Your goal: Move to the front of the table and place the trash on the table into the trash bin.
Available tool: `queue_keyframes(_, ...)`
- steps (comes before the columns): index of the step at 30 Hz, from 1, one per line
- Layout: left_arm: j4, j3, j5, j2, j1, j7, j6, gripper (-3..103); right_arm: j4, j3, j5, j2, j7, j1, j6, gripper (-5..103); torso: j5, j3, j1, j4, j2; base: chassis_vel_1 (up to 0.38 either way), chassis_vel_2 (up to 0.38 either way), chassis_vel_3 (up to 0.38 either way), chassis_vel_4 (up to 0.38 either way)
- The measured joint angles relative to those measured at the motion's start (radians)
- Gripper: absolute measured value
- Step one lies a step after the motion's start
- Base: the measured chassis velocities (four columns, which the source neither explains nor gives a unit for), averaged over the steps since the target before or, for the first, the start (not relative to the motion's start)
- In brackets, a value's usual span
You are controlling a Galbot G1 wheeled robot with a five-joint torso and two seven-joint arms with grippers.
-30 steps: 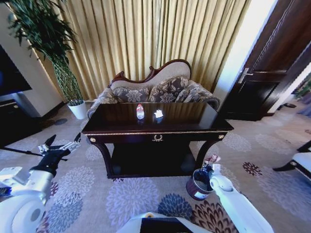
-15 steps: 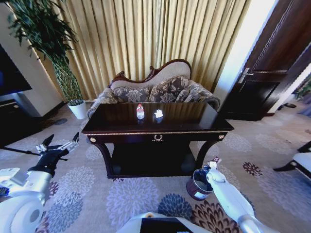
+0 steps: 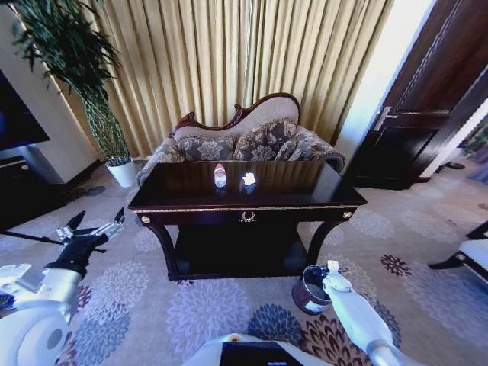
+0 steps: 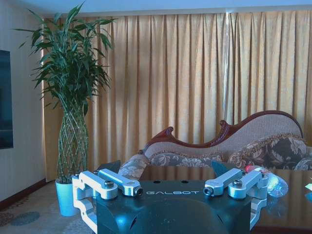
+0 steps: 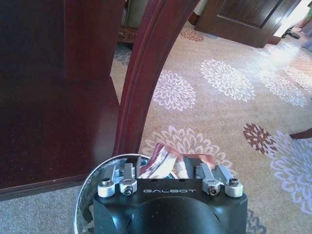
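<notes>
Dark glossy wood forms the surface [image 3: 305,191], which has curved legs, a lower shelf and a gold ornament mid-front. Compared with the frame half a second ago, the right gripper [image 3: 330,267] has dropped lower over the trash bin [image 3: 307,293], and the reddish-brown wrapper [image 5: 163,158] that stood above the bin's rim in the head view is no longer seen there. In the right wrist view the crumpled, shiny wrapper sits between the right gripper's fingers, directly over the bin's light metallic rim; whether the fingers clamp it cannot be told. The bin is small, round and dark maroon, standing on the floral carpet beside the surface's right front leg. On the surface top, the clear bottle [image 3: 219,175] with red cap and the crumpled white paper [image 3: 248,178] lie near each other, unchanged. The left gripper [image 3: 95,226] is held out at the robot's left, well clear of the surface, fingers spread apart.
</notes>
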Motion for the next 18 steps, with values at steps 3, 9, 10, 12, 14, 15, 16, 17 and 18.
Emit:
queue_keyframes(3, 0.000, 0.000, 0.000, 0.000, 0.000, 0.000, -0.001, 100, 0.005, 0.008, 0.002, -0.004, 0.002, -0.008, 0.000, 66, 0.0000, 0.000, 0.000, 0.0000, 0.000, 0.000, 0.000, 0.000, 0.000)
queue_keyframes(9, 0.000, 0.002, -0.001, 0.000, -0.003, 0.000, -0.002, 100, 0.025, 0.011, 0.008, -0.011, 0.004, -0.021, 0.001, 88, 0.0000, 0.000, 0.000, -0.0001, 0.000, 0.000, 0.000, 0.000, 0.000)
queue_keyframes(10, 0.000, 0.002, -0.001, 0.000, -0.003, 0.000, -0.002, 100, 0.025, 0.011, 0.008, -0.011, 0.004, -0.021, 0.001, 88, 0.0000, 0.000, 0.000, -0.0001, 0.000, 0.000, 0.000, 0.000, 0.000)
queue_keyframes(12, 0.000, 0.002, -0.002, 0.001, -0.003, 0.001, -0.002, 100, 0.031, 0.012, 0.013, -0.012, 0.004, -0.026, 0.001, 97, 0.0000, 0.000, 0.000, 0.0000, 0.000, 0.000, 0.000, 0.000, 0.000)
queue_keyframes(14, 0.000, 0.001, -0.005, 0.001, -0.002, 0.001, -0.002, 100, 0.037, 0.017, 0.017, -0.010, 0.005, -0.033, 0.001, 100, 0.0000, 0.000, 0.000, 0.0000, 0.000, 0.000, 0.000, 0.000, 0.000)
queue_keyframes(15, 0.000, 0.001, -0.005, 0.001, -0.002, 0.001, -0.002, 100, 0.037, 0.017, 0.017, -0.010, 0.005, -0.033, 0.001, 100, 0.0000, 0.000, 0.000, 0.0000, 0.000, 0.000, 0.000, 0.000, 0.000)
queue_keyframes(16, 0.000, 0.000, -0.006, 0.002, -0.001, 0.001, -0.002, 100, 0.040, 0.019, 0.018, -0.008, 0.005, -0.039, 0.001, 100, 0.0000, 0.000, 0.000, 0.0000, 0.000, 0.000, 0.000, 0.000, 0.000)
queue_keyframes(17, 0.000, 0.000, -0.007, 0.003, -0.002, 0.001, -0.003, 100, 0.043, 0.020, 0.019, -0.006, 0.006, -0.046, 0.001, 100, 0.0001, 0.000, 0.000, -0.0001, 0.000, 0.000, 0.000, 0.000, 0.000)
queue_keyframes(18, 0.000, 0.000, -0.008, 0.006, -0.004, 0.001, -0.003, 100, 0.046, 0.021, 0.019, -0.005, 0.006, -0.050, 0.001, 100, 0.0001, 0.000, 0.000, -0.0002, 0.000, 0.000, 0.000, 0.000, 0.000)
